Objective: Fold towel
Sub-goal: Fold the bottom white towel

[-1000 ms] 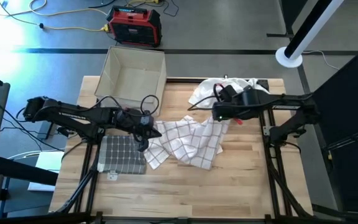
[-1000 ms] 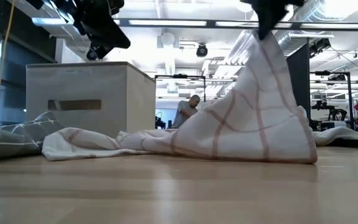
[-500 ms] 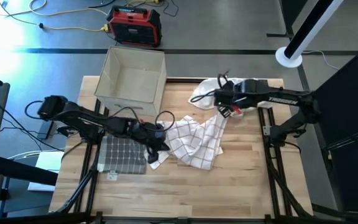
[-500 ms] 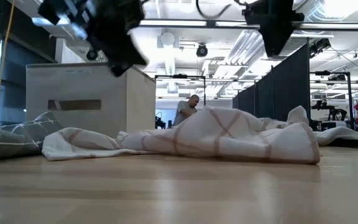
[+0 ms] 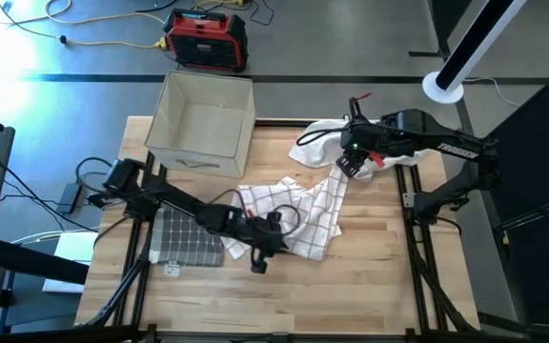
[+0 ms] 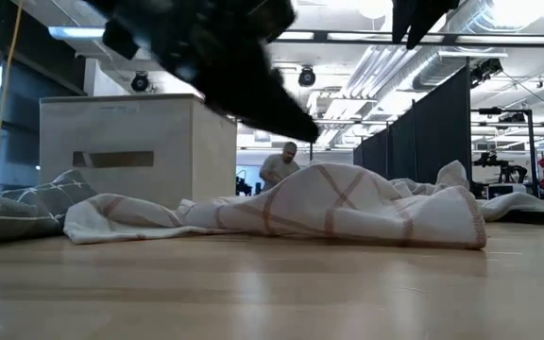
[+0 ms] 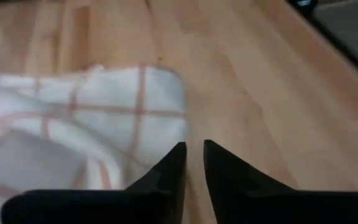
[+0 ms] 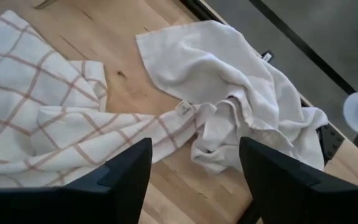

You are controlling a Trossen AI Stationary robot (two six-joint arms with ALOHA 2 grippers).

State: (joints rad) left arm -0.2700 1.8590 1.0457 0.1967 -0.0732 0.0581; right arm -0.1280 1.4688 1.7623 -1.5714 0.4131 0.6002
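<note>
The white towel with thin red checks [image 5: 298,214] lies crumpled in a low heap on the middle of the wooden table [image 5: 379,248]; the low view shows it as a rumpled mound [image 6: 348,203]. My left gripper [image 5: 258,262] hovers over the towel's near edge. Its fingers [image 7: 194,152] stand a small gap apart above a rounded towel corner [image 7: 163,84], with nothing between them. My right gripper [image 5: 344,167] hangs above the towel's far right part, wide open and empty [image 8: 194,149].
A heap of plain white towels [image 5: 336,138] lies at the far right corner. An open beige box [image 5: 203,119] stands at the far left. A folded grey checked cloth [image 5: 187,236] lies on the left, and bare wood runs along the near edge.
My right gripper has let go of the towel's raised peak and has moved up and toward the far right. The peak has dropped into a low heap. My left gripper has swung toward the table's right and near edge, along the towel's near side.
</note>
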